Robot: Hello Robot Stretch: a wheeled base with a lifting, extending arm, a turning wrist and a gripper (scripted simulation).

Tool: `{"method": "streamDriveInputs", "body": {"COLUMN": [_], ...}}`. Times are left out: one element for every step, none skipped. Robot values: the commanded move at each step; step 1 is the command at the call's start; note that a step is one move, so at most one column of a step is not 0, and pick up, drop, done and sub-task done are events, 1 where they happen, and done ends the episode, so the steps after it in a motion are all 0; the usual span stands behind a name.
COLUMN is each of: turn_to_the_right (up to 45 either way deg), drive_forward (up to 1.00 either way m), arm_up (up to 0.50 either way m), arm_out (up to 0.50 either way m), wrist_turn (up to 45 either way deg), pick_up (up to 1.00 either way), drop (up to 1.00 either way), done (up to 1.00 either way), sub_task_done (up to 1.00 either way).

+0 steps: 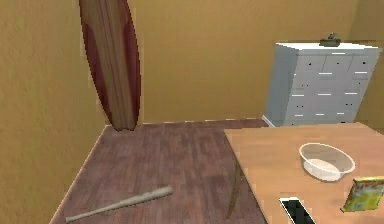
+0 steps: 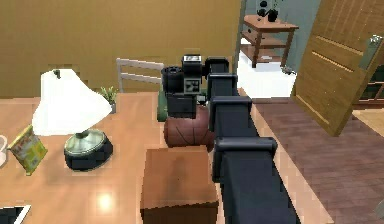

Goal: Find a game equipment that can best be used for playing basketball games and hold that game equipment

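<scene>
Ochre walls [image 1: 200, 60]: plain yellow-brown, meeting in a corner behind the surfboard.
Floor [image 1: 160, 160]: dark wood planks.
Table [image 1: 290, 150]: light wood, taking up the forward view's lower right.
Door [image 2: 345, 60]: panelled wood, at the arm side view's right.
Surfboard [image 1: 110, 60]: wood with red edges, standing on end and leaning into the corner.
Dresser [image 1: 325, 85]: white with many drawers, against the far wall; there is a small dark thing on top that I cannot make out.
Arm [image 2: 240, 150]: dark square bar rising from the arm side view's bottom edge along the table's side.
Lamp [image 2: 70, 105]: cream shade on a dark round base, standing on the table well left of the arm.
Box [image 2: 178, 185]: brown, on the table just beside the arm, in front of the ball.
Chair [image 2: 140, 72]: white; its back shows beyond the table.
Ball [image 2: 185, 130]: brown-red and round, by the table's edge, beside the arm and just under the gripper as I see it.
Gripper [image 2: 172, 95]: dark body beside two white marked squares; I cannot tell whether it has hold of the ball or only sits near it, nor how its fingers are set.
Bat [image 1: 120, 204]: pale, lying on the floor left of the table.
Bowl [image 1: 326, 160]: white, on the table.
Packet [image 1: 368, 193]: yellow-green, on the table near the forward view's right edge.
Phone [image 1: 298, 210]: dark screen, lying flat by the bottom edge.
</scene>
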Motion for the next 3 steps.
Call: {"method": "streamDriveInputs", "body": {"turn_to_the_right": [0.0, 0.0, 0.0], "drive_forward": [0.00, 0.00, 0.00], "arm_up": [-0.20, 0.00, 0.10], "arm_out": [0.00, 0.00, 0.00], "wrist_turn": [0.0, 0.0, 0.0], "pick_up": [0.00, 1.00, 0.00], "drop": [0.00, 0.00, 0.00], "done": [0.00, 0.00, 0.00], "sub_task_done": [0.00, 0.00, 0.00]}}
